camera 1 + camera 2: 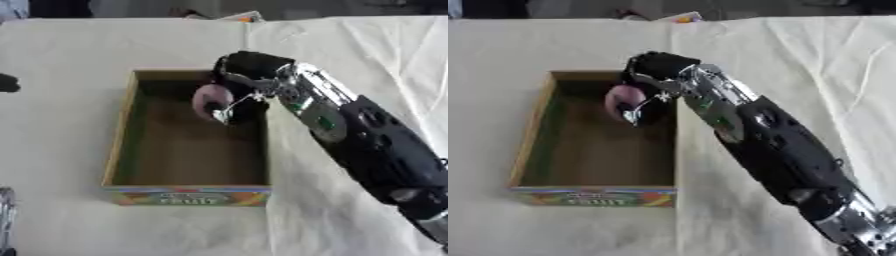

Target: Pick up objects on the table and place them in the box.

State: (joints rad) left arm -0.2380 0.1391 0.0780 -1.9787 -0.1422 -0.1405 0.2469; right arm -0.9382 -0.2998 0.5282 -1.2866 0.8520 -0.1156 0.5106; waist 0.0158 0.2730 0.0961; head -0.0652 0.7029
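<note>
Right hand (241, 82): comes in from the lower right on a long black and silver arm; it hangs over the far right corner of the box, fingers curled round a pinkish purple rounded thing
Pinkish thing (210, 100): sits on the left side of the hand, pinched in its fingers; it's inside the box outline, above the floor near the far wall; can't make out what it is exactly
Box (120, 145): open cardboard tray with brown insides and a colourful printed front; nothing else seen lying in it
Left hand (5, 215): just a silver sliver at the lower left edge; can't tell how the fingers stand
Worktop (70, 60): covered in a creased white cloth; box sits about mid picture
Other stuff: a dark blob (7, 83) at the left edge; a small orange and white thing (249, 18) at the far edge
In the way: the arm lies over the box's right wall and hides part of it
</note>
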